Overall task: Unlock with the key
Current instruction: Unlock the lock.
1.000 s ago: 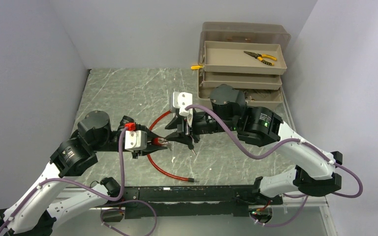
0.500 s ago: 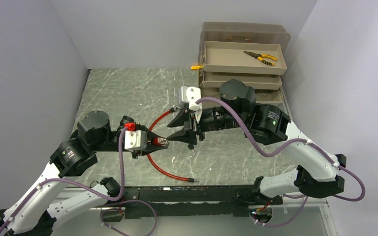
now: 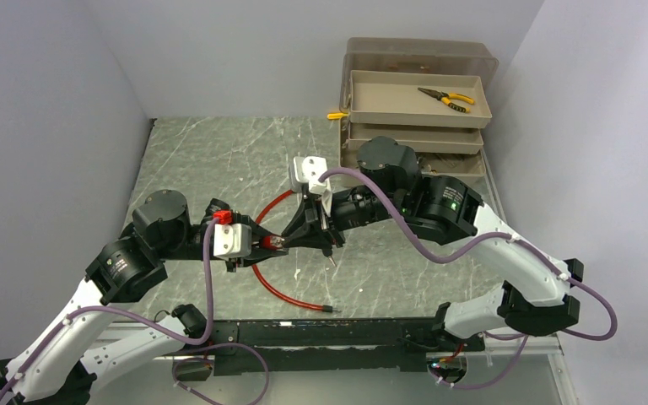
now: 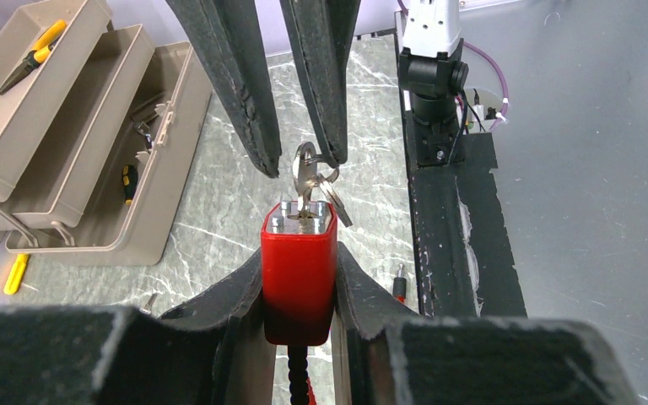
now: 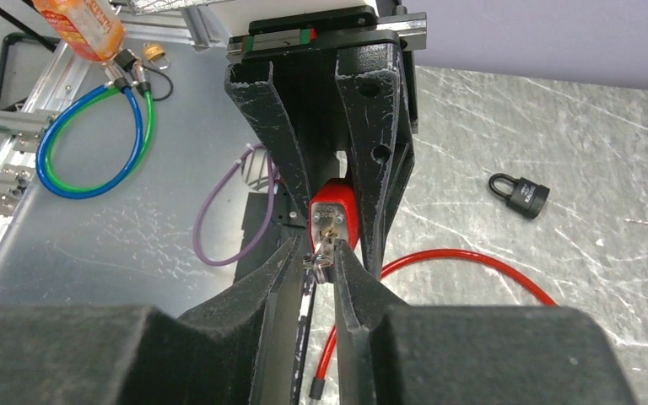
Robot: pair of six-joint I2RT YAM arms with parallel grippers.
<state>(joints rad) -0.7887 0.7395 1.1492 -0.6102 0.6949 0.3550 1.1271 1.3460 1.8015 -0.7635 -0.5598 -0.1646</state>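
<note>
Left tool (image 4: 299,263) is clamped on the red lock (image 4: 299,278), with the keyway end pointing out past its fingertips at the right tool (image 5: 321,253). Key (image 4: 306,181) sits in the keyway, and its bow and ring stick out between the right tool's fingertips.

Right tool: one finger (image 4: 325,101) touches the ring. The left wrist view shows a gap on the other side, while the right wrist view looks pinched. Cannot tell if it truly grips.

Progress, as judged: lock held, key inserted, right tool lined up on the bow. Left to do: a firm pinch, turn the key, release. Cable (image 4: 300,384) exits the lock's rear between the left tool's fingers. Nothing shows the lock released.
</note>
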